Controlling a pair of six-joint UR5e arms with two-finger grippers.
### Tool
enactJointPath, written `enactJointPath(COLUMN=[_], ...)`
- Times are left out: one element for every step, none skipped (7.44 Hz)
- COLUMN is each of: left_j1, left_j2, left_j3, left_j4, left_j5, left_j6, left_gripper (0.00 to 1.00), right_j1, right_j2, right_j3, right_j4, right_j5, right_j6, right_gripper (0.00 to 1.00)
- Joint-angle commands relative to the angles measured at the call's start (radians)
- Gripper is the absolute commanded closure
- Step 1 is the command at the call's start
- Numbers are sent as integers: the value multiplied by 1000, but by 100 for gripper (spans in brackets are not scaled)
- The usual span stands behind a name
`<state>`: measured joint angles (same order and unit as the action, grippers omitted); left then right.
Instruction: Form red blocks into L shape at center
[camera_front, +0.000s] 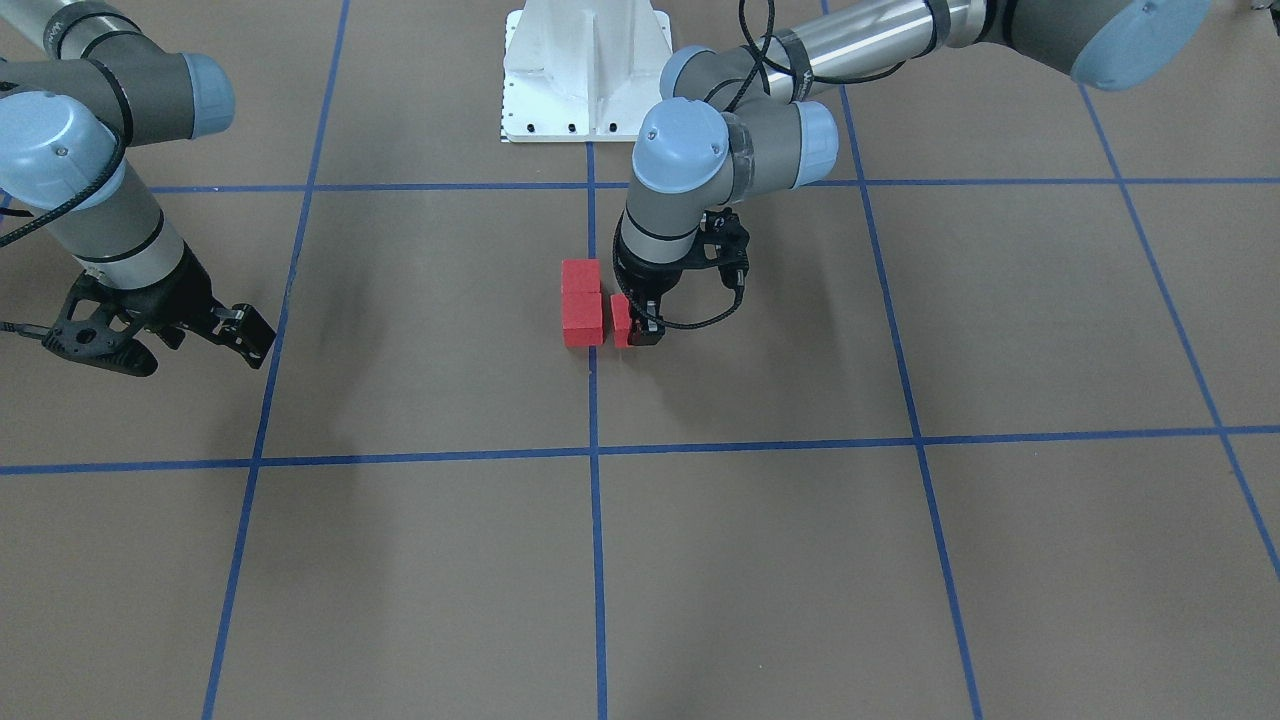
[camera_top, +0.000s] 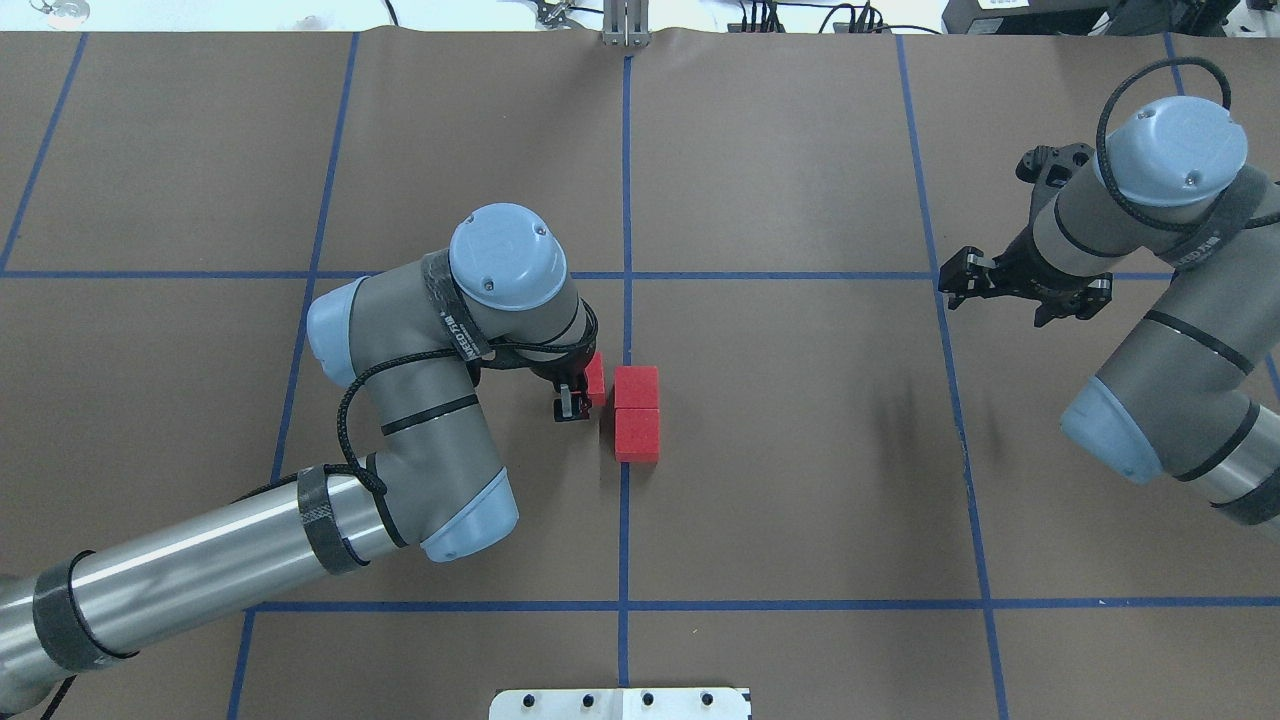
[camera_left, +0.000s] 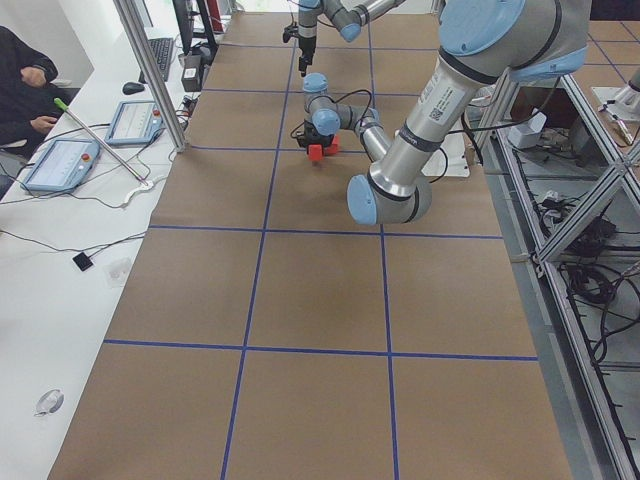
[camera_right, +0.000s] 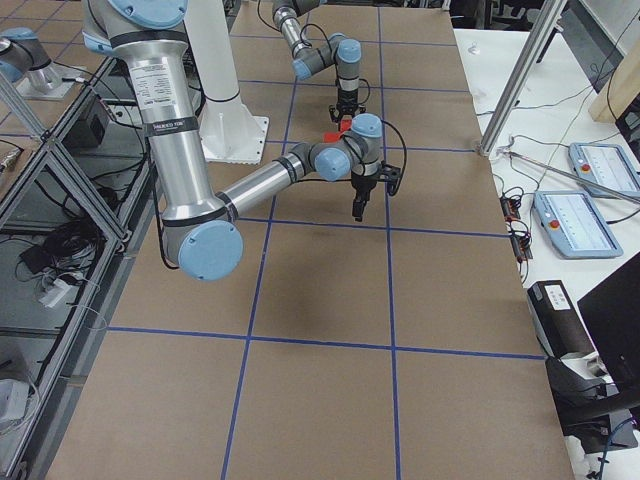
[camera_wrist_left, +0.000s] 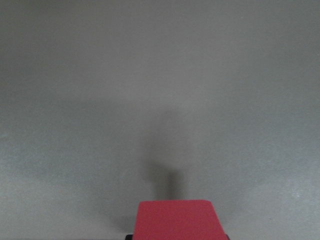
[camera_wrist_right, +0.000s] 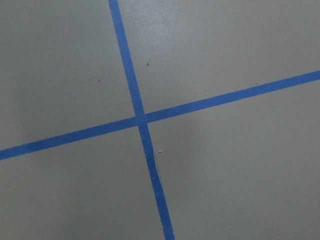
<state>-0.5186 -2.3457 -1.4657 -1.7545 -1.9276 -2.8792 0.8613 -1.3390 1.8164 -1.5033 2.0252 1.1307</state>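
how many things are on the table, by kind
red blocks: 3
robot arms: 2
white base: 1
total: 6

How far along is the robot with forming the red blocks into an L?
Done: two red blocks sit touching in a line at the center. In hand: the left gripper holds the third block beside one end block, with a slight gap. Left: close that gap and release.
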Motion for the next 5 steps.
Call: enactJointPath(left_j1=[5, 14, 23, 25, 25], left_j2=[0, -3, -3, -4, -4], left_j3=[1, 2, 4, 5, 5], left_j4=[1, 1, 1, 3, 3], left_j5=[2, 2, 4, 4, 4], left_j6=[-6, -6, -6, -8, -8], left_gripper=[100, 100, 100, 100, 100], right_j1=[1, 1, 2, 2, 2], right_j2=[0, 0, 0, 0, 0], right_j3=[0, 1, 1, 0, 0], right_j4=[0, 0, 0, 0, 0], right_j5=[1, 1, 3, 3, 3], right_j6=[0, 0, 0, 0, 0], right_gripper=[0, 0, 0, 0, 0])
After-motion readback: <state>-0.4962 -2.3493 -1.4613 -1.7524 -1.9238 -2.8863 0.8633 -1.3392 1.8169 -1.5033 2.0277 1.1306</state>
